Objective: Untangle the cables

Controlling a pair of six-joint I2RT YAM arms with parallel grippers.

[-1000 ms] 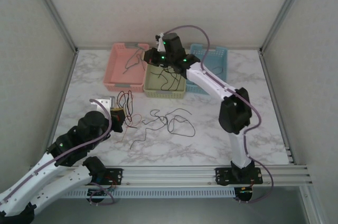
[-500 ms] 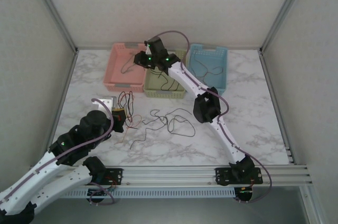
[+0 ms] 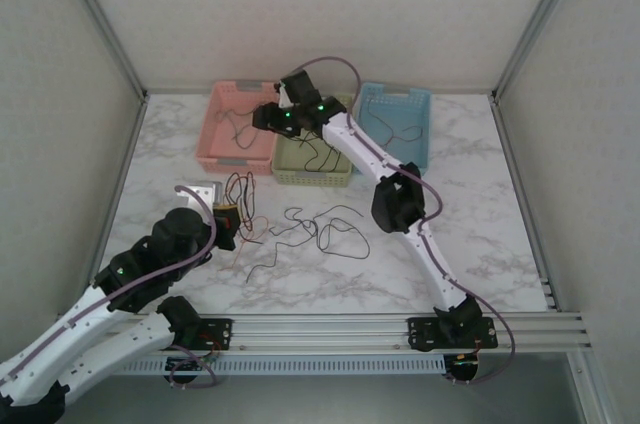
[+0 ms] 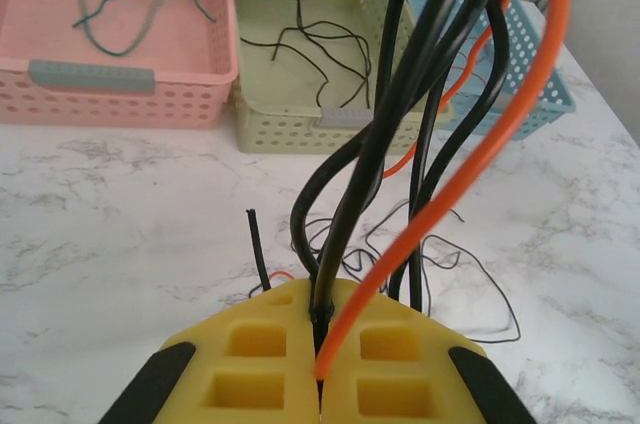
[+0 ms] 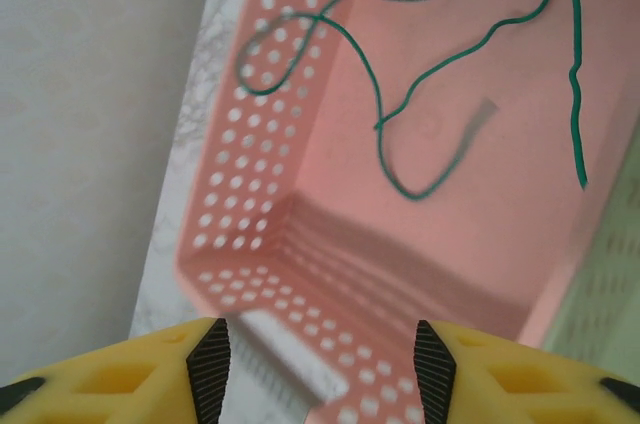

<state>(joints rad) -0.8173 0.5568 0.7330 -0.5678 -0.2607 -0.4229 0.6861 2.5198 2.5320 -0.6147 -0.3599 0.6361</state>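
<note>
My left gripper (image 4: pixel 322 344) is shut on a bundle of cables, thick-looking black strands (image 4: pixel 400 114) and an orange one (image 4: pixel 500 134), which rise from its yellow fingers. From above it (image 3: pixel 222 216) sits at the table's left. A loose tangle of black cables (image 3: pixel 320 229) lies on the marble beside it. Over the pink basket (image 3: pixel 215 144) my right gripper (image 3: pixel 262 116) hangs open, nothing between its pads (image 5: pixel 320 364). A green cable (image 5: pixel 430 74) lies curled on the pink floor below.
Three baskets stand in a row at the back: pink, pale green (image 3: pixel 312 176) with black cables in it, and blue (image 3: pixel 420 99) with a cable inside. The right arm stretches diagonally across the table's middle. A silver block (image 3: pixel 195 191) sits by the left gripper.
My right gripper has come down lower over the pink basket, and its jaws have opened. The left arm and its cables have stayed put.
</note>
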